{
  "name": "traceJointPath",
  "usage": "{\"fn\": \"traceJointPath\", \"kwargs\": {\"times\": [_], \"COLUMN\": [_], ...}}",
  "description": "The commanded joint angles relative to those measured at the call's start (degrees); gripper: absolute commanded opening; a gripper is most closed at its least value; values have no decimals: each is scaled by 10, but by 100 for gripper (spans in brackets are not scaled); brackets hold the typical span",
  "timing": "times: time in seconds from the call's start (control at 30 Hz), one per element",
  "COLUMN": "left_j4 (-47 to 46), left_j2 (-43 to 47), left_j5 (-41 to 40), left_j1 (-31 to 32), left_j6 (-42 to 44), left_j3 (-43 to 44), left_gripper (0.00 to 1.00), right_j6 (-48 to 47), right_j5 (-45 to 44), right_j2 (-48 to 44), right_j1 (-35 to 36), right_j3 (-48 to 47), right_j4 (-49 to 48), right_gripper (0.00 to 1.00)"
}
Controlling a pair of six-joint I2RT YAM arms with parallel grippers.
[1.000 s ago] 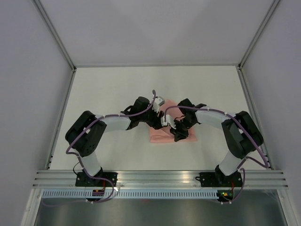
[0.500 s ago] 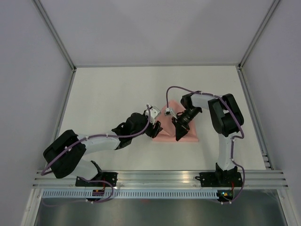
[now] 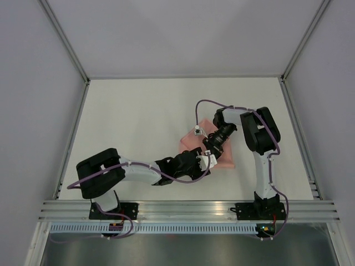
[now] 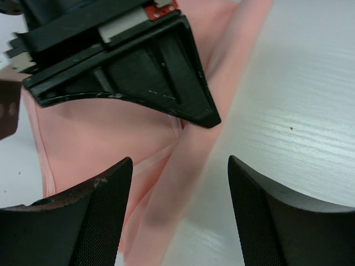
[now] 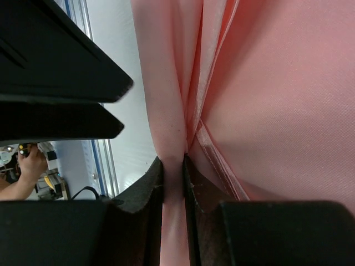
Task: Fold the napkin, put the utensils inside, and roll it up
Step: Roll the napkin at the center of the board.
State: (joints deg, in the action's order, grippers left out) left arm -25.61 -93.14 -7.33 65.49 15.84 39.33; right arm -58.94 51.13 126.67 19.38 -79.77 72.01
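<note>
Salmon-pink napkin (image 3: 224, 159) lies bunched near the middle of the white table (image 3: 133, 111), partly under my two arms, which meet over it. My right gripper (image 5: 173, 166) is clenched on a raised fold of the cloth, pressing the fabric from both sides. My left gripper (image 4: 180, 166) hangs just beside it, released and spread wide, grasping nothing. Below its fingers (image 4: 89, 216) I see the napkin's edge and bare tabletop.

White table (image 3: 122, 111); pale grey walls (image 3: 183, 33); aluminium rail (image 3: 188, 206) in front.
</note>
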Motion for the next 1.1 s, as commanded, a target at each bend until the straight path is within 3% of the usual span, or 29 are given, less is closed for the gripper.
{"fn": "traceJointPath", "kwargs": {"times": [0.0, 0.43, 0.53, 0.73, 0.83, 0.87, 1.07], "left_j4": [-2, -67, -61, -32, -19, -15, 16], "left_j2": [-30, -114, -121, -131, -136, -140, -144], "left_j5": [-20, -27, -15, 26, 41, 46, 87], "left_j1": [15, 15, 15, 15, 14, 14, -4], "left_j6": [67, 71, 68, 42, 32, 28, 10], "left_j3": [34, 45, 44, 39, 36, 37, 45], "left_gripper": [75, 75, 70, 55, 40, 31, 5], "right_j6": [-35, -21, -16, -10, -5, -1, 7], "right_j5": [-71, -81, -81, -82, -82, -82, -81], "right_j2": [41, 51, 53, 53, 53, 53, 46], "right_j1": [-5, -6, -7, -7, -7, -7, -7], "right_j3": [-10, -16, -19, -18, -18, -19, -15], "right_j4": [-59, -67, -67, -71, -74, -76, -81], "right_gripper": [14, 13, 13, 14, 14, 14, 16]}}
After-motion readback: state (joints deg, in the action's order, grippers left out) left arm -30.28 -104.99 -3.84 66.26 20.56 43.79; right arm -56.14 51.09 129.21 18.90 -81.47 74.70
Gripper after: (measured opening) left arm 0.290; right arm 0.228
